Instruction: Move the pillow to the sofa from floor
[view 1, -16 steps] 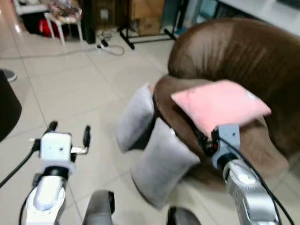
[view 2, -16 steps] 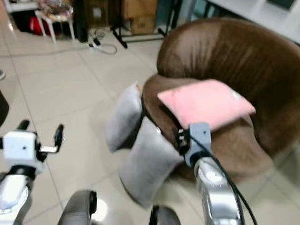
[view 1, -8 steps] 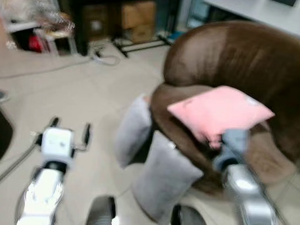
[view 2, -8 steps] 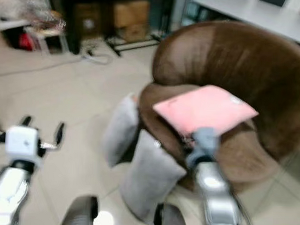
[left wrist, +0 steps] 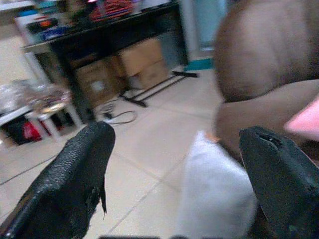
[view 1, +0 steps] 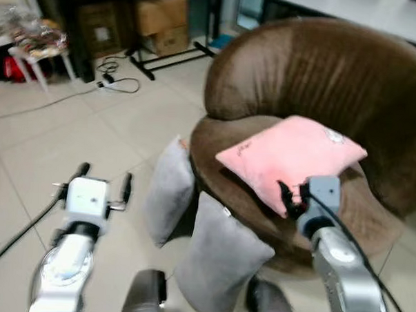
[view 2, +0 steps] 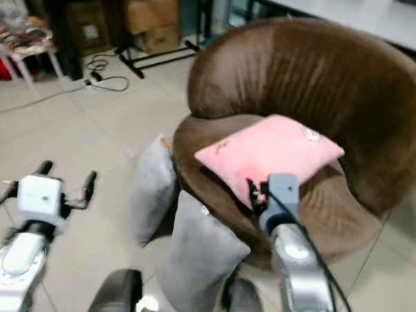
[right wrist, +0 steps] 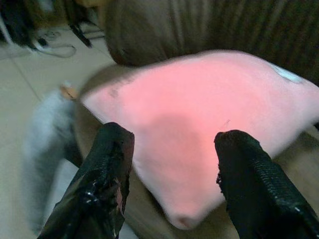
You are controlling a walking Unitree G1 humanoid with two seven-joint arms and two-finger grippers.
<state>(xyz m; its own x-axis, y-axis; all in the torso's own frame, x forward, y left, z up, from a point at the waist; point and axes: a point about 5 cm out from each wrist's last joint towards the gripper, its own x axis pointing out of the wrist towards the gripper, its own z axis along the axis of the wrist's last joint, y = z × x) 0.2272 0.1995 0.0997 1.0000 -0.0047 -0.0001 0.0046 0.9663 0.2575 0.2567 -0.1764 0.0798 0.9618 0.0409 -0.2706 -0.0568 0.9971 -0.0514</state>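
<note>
Right claw hangs wide open just in front of the pink pillow, gripping nothing; the pillow lies on the brown sofa seat. Left claw hovers open over the floor.

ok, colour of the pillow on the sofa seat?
Pink, plain, with a small white tag at one corner. The pillow shows best in the right wrist view.
</note>
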